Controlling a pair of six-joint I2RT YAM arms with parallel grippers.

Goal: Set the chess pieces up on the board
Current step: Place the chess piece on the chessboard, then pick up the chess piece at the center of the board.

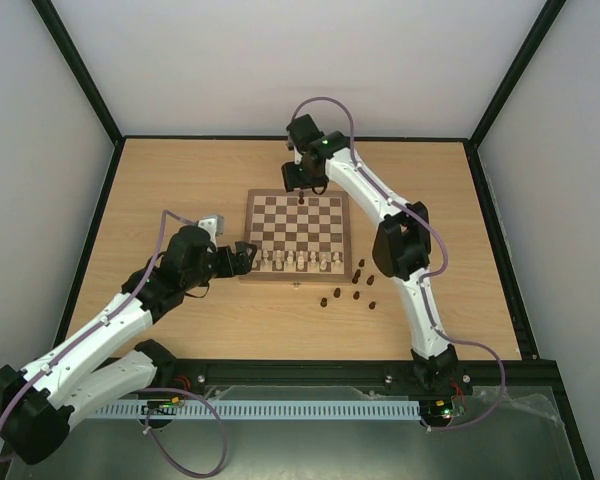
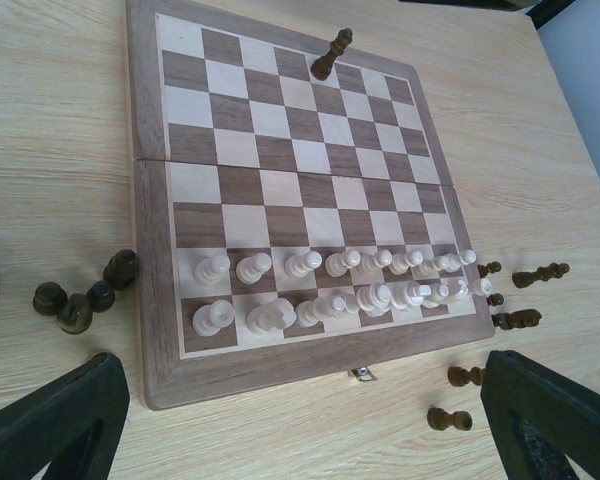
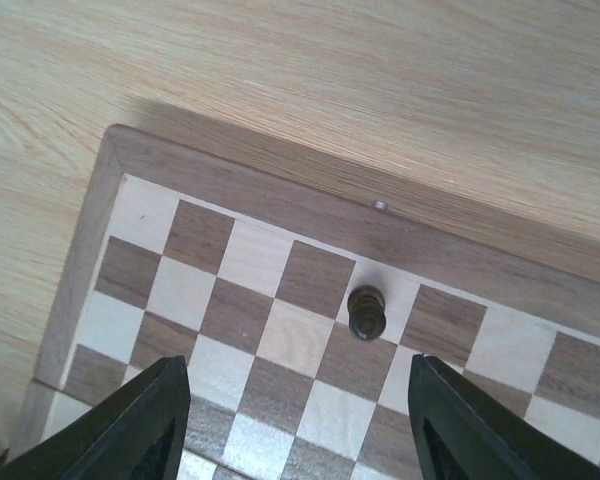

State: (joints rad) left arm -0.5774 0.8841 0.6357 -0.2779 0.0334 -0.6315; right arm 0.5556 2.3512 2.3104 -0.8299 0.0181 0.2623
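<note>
The board [image 1: 310, 215] lies mid-table, with cream chess pieces [image 1: 300, 260] filling its two near rows. One dark piece [image 1: 301, 200] stands alone on the far row, upright on a cream square [image 3: 367, 312]. My right gripper [image 1: 300, 186] hovers over it, open [image 3: 300, 430], with the piece free ahead of the fingers [image 3: 120, 425]. My left gripper [image 1: 245, 255] sits at the board's near left corner, open and empty [image 2: 305, 440]. In the left wrist view the lone dark piece [image 2: 332, 55] stands far across the board [image 2: 280, 150], beyond the cream rows [image 2: 330, 290].
Several dark pieces [image 1: 352, 287] stand or lie on the tabletop right of the board's near corner. The left wrist view shows dark pieces on both sides of the board [image 2: 80, 298] [image 2: 525, 295]. A small metal clasp [image 2: 362, 374] sits on the board's near edge.
</note>
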